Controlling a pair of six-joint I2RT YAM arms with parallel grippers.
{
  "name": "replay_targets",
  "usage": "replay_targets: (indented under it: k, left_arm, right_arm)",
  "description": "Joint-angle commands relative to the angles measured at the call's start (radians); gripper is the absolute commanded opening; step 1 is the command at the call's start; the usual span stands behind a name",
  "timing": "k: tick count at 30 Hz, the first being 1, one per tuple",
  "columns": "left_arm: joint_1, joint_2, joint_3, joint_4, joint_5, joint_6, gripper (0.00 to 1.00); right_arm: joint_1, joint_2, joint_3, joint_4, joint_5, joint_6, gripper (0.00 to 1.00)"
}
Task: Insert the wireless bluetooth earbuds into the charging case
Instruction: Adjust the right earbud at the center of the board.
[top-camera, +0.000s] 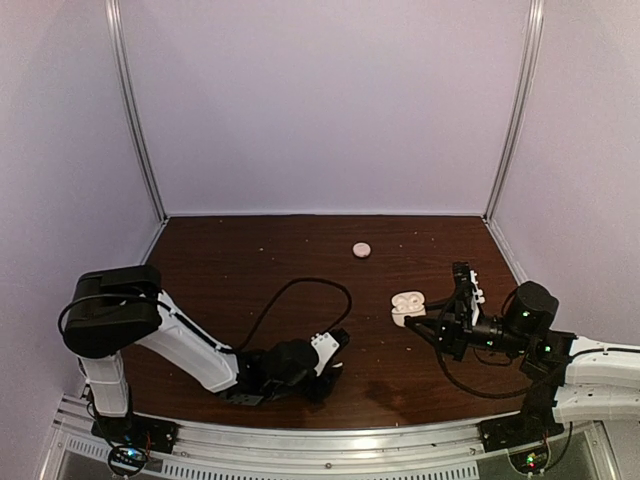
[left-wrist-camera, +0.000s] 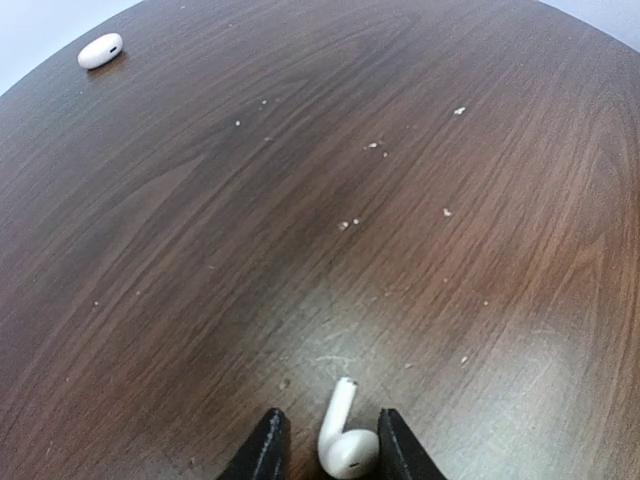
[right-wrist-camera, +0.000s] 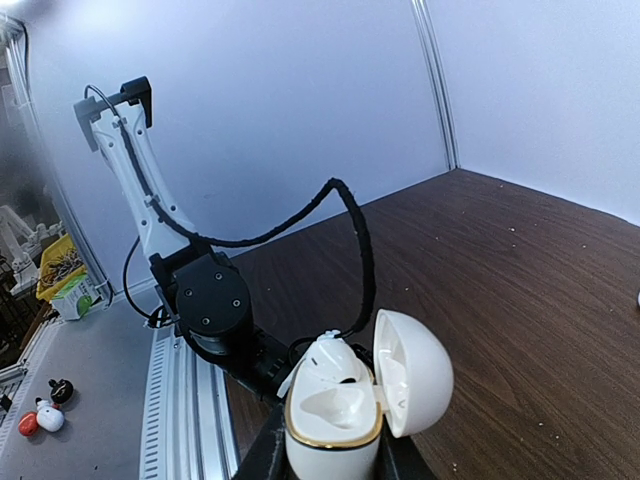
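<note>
My left gripper (left-wrist-camera: 332, 455) is low over the table and open. Its fingertips (left-wrist-camera: 268, 450) straddle one white earbud (left-wrist-camera: 345, 440) that lies on the wood with its stem pointing away; the right finger is close against the earbud. In the top view this gripper (top-camera: 336, 347) is near the front centre. My right gripper (right-wrist-camera: 335, 462) is shut on the white charging case (right-wrist-camera: 333, 425), also in the top view (top-camera: 407, 304). The case's lid (right-wrist-camera: 412, 372) is swung open towards the back of the table. The second earbud (right-wrist-camera: 335, 362) sits in the far slot; the near slot is empty.
A flat pale round disc (top-camera: 361, 249) lies at the back centre of the brown table (top-camera: 250, 260); it also shows far off in the left wrist view (left-wrist-camera: 100, 50). A black cable (top-camera: 300, 285) loops over the table from the left arm. White walls enclose the table.
</note>
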Motion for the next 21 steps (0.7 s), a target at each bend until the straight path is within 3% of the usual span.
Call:
replay_targets:
  k: [1, 21]
  left_arm:
    - [0.016, -0.033, -0.044, -0.052, -0.018, -0.023, 0.33]
    - [0.041, -0.052, -0.114, 0.071, 0.109, 0.067, 0.32]
  right_arm:
    - [-0.006, -0.009, -0.005, 0.015, -0.011, -0.005, 0.00]
    - [-0.006, 0.011, -0.003, 0.028, -0.021, -0.005, 0.00]
